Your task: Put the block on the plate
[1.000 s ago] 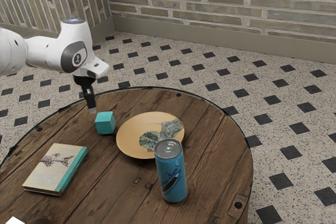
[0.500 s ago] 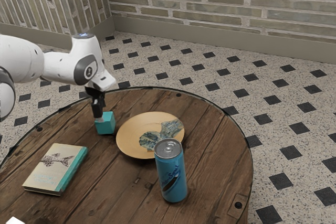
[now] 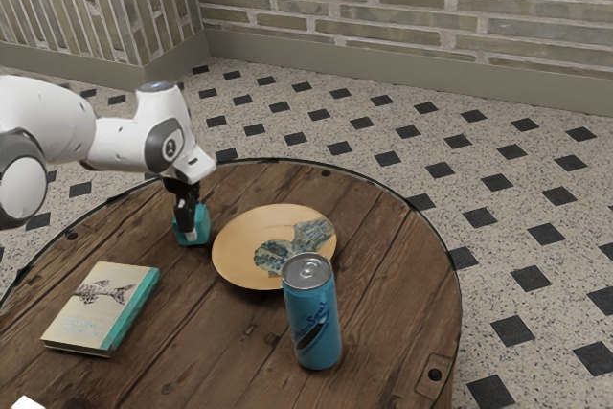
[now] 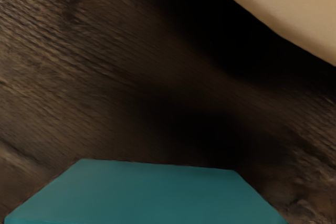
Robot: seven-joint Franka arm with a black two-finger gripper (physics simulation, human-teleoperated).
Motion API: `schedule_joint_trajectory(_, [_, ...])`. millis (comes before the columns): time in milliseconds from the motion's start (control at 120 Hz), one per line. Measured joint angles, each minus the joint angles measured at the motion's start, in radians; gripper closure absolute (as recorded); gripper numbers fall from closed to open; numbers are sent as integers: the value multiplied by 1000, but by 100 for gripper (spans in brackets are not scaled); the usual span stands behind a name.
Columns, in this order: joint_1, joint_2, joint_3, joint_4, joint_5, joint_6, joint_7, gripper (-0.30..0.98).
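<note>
Block (image 3: 203,227): on table (image 3: 220,332), beside plate; probably light, rigid, not fragile.
Block sides: grasp squarely across opposite faces, at mid-height.
End effector (image 3: 192,233): at block; whether clenched or released cannot be determined.
Block rear: hidden, contact there unconfirmed; front partly covered by end effector.
Plate (image 3: 238,248): cut off in wrist view.

Lettering on can and book, none clearly legible

Slanting dark script runs up the blue can (image 3: 314,337), too small to read surely. Pale lettering below the fish drawing on the book (image 3: 101,308) is illegible. A small round emblem (image 3: 171,147) marks the white arm (image 3: 124,144).
</note>
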Motion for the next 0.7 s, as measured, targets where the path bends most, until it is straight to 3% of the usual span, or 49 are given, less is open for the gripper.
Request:
schedule_joint_trajectory(33, [0, 2, 0, 0, -1, 1, 3, 2])
schedule_joint_trajectory(125, [0, 3, 1, 0, -1, 3, 9, 25])
schedule_joint_trajectory(167, [0, 2, 1, 0, 0, 5, 11, 29])
schedule_joint_trajectory(267, [1, -20, 2, -3, 4, 6, 17, 30])
schedule_joint_trajectory(400, [-9, -159, 0, -64, 7, -2, 22, 31])
schedule_joint_trajectory(558, [-105, -288, -1, -137, 8, -22, 24, 31])
schedule_joint_trajectory(700, [-164, -289, -2, -144, 3, -43, 20, 31])
